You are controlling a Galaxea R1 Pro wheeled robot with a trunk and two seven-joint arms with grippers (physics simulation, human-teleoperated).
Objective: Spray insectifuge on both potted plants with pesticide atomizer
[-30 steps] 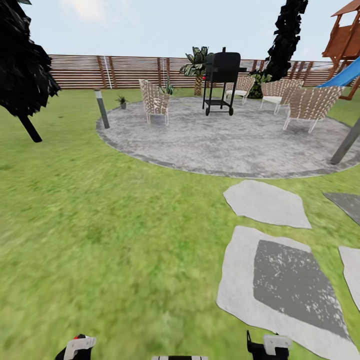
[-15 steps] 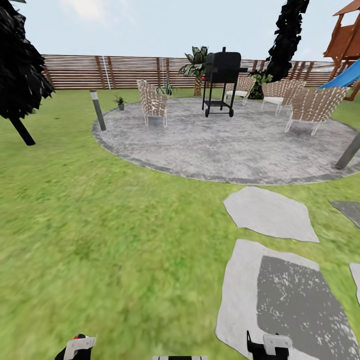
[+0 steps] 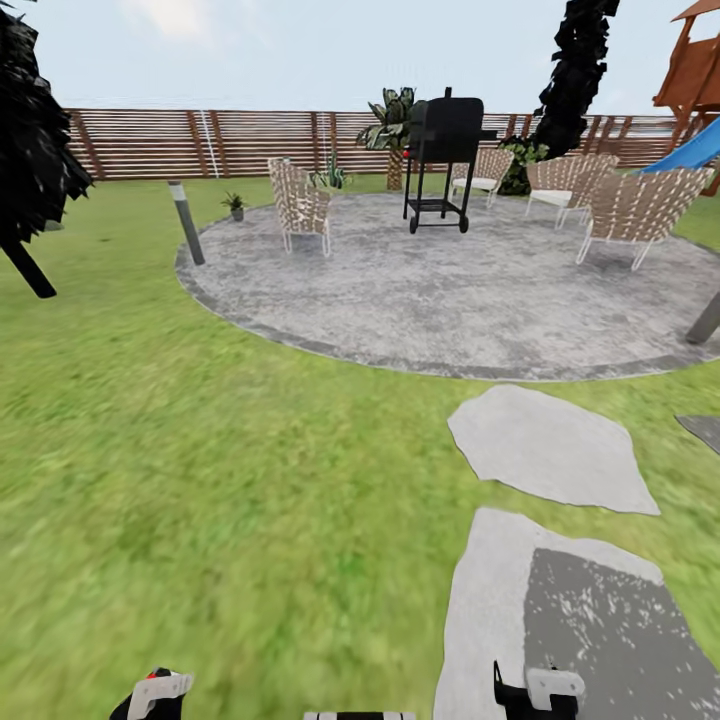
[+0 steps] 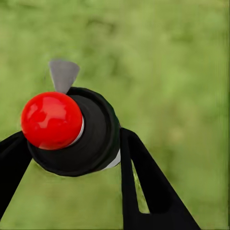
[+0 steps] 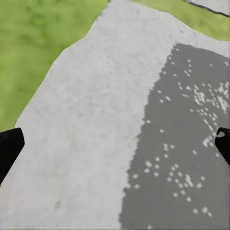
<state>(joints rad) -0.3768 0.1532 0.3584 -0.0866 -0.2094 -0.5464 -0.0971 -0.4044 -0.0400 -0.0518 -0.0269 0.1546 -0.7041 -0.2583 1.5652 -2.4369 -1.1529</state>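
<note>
I have the dark green-black pesticide atomizer with its round red top (image 4: 51, 120) clamped between the black fingers of my left gripper (image 4: 72, 153), its pale grey nozzle pointing away over blurred grass. My right gripper (image 5: 115, 148) hangs empty with its fingers spread wide above a pale grey stepping stone (image 5: 120, 120).

What matters next is the heading. The small green rosette in a grey pot (image 3: 236, 206) sits far ahead and to the left, on the lawn just beyond the round grey paved patio (image 3: 450, 290), near the dark bollard (image 3: 186, 222). A second leafy plant (image 3: 330, 178) shows behind the woven chair (image 3: 298, 205). The left arm, the loaded one, is on that side.

Against the earlier head view, the scene has shifted down and spread outward: the base is advancing towards the patio.
</note>
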